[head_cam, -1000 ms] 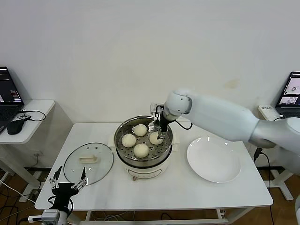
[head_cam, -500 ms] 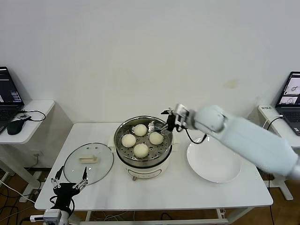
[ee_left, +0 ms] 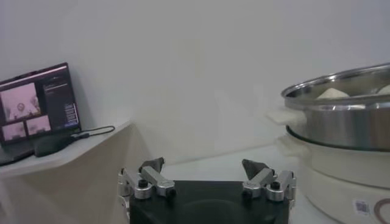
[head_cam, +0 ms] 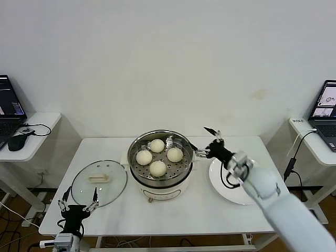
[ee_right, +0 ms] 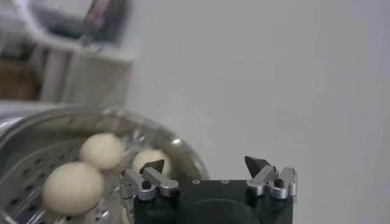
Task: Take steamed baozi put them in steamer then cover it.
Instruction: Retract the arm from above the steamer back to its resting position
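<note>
Cream-white baozi (head_cam: 157, 168) in steamer (head_cam: 160, 181) | right end effector (head_cam: 207, 140) beside, empty

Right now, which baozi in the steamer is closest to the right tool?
The baozi on the right side of the tray, nearest the plate. The open right tool sits just outside the steamer rim beside it; the other three lie farther left.

Wall (head_cam: 157, 52): plain white, bare
Table (head_cam: 173, 215): white, centre
Side desks: left one (head_cam: 31, 131) holds a laptop (head_cam: 8, 102) (screen lit) and a mouse (head_cam: 17, 140)
</note>
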Robot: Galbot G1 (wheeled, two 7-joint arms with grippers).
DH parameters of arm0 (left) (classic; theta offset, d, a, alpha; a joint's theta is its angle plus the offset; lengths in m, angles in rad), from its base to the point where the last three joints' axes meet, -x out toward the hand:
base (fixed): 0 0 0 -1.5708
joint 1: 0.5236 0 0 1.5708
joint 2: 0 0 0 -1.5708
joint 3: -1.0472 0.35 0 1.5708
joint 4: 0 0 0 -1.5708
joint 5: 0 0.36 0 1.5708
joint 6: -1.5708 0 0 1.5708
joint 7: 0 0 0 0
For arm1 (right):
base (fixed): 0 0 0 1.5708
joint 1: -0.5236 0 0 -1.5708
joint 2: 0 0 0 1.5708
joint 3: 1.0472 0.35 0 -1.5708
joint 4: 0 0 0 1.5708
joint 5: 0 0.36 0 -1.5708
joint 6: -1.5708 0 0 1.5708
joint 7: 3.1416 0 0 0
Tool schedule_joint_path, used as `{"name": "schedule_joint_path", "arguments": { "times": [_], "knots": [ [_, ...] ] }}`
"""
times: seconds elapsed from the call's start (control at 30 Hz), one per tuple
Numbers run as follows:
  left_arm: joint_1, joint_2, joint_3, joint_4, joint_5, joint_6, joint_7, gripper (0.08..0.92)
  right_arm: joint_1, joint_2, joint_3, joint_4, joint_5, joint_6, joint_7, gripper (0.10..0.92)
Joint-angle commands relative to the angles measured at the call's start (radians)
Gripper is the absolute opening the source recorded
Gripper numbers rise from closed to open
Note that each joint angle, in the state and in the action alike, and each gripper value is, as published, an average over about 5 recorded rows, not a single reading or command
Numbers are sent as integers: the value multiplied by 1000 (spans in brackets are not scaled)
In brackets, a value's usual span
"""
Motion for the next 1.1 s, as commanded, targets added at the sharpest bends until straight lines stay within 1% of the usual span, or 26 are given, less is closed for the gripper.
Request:
{"name": "schedule_joint_path", "arguments": {
  "times": [0.03,0.13,0.23,0.3,0.4,0.53,0.7,0.87,1.1],
  "knots": [
    [-67,21,-31,131,482,-122,-76,823,-533,375,593,88,-222,278,17,823],
    [-102,42,-62,214,740,-180,-80,823,-569,425,645,121,-236,313,40,823],
    [-129,72,-80,286,957,-208,-74,823,-599,443,668,129,-259,371,70,823],
    [-145,93,-82,317,1060,-215,-60,823,-615,447,683,135,-264,386,81,823],
    [-169,121,-74,344,1161,-213,-14,823,-630,465,711,145,-254,389,93,823],
    [-205,147,-35,354,1198,-198,52,823,-641,491,741,146,-241,395,102,823],
    [-245,150,15,360,1195,-186,93,823,-649,503,759,145,-240,403,105,823],
    [-309,152,47,400,1192,-174,118,823,-659,514,762,142,-244,413,108,823],
    [-381,163,66,485,1187,-170,121,823,-677,520,762,133,-247,423,110,823]
  ]
}}
